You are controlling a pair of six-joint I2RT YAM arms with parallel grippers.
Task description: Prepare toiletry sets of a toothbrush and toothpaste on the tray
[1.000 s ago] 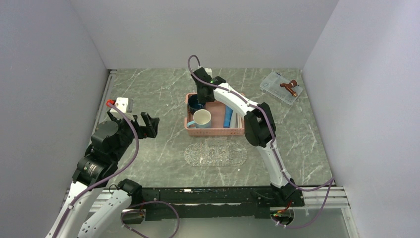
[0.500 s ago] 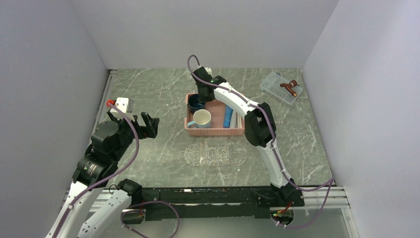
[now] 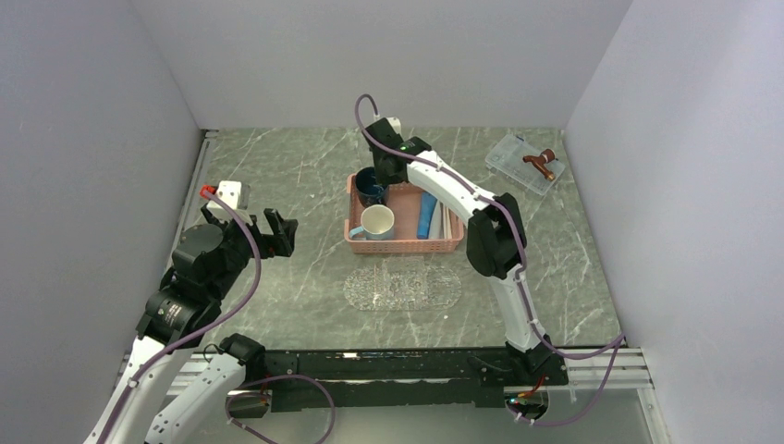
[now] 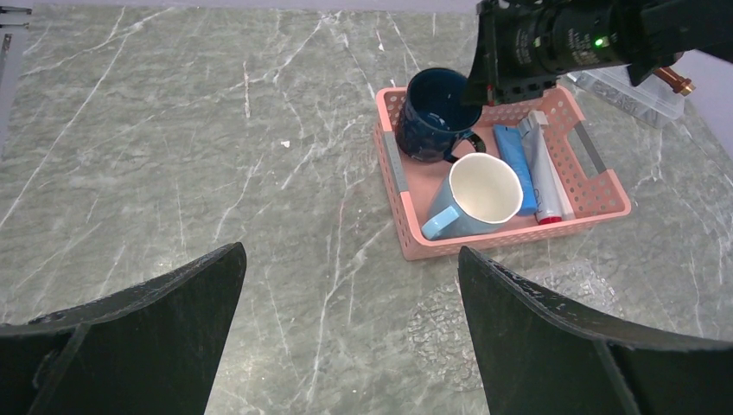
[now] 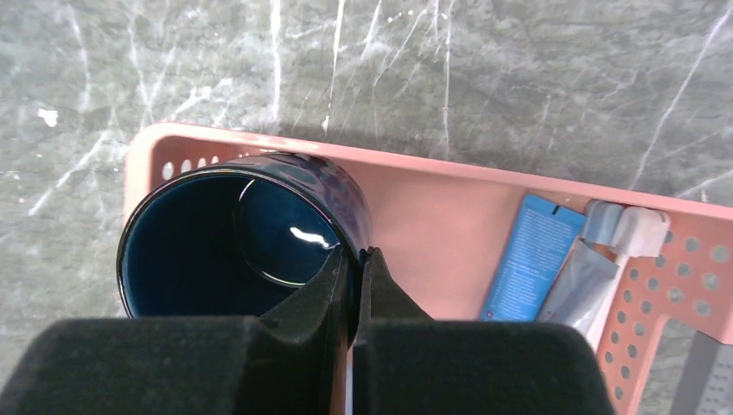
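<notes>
The clear tray (image 3: 402, 289) lies flat in front of the pink basket (image 3: 404, 248). In the basket lie a flat blue toothpaste tube (image 3: 426, 217) and, to its right, slim whitish toothbrushes (image 3: 443, 220). The right wrist view shows the blue toothpaste (image 5: 532, 255) beside a grey tube (image 5: 581, 278). My right gripper (image 5: 354, 255) is shut on the rim of the dark blue mug (image 5: 199, 251) at the basket's back left corner. My left gripper (image 4: 348, 251) is open and empty, above the table left of the basket.
A light blue mug (image 3: 376, 222) stands upright at the basket's front left. A small clear box (image 3: 524, 164) with a brown object on it sits at the back right. Grey walls stand on three sides.
My right gripper has risen a little with the dark blue mug, and the basket has slid slightly right. The left arm has not moved.
</notes>
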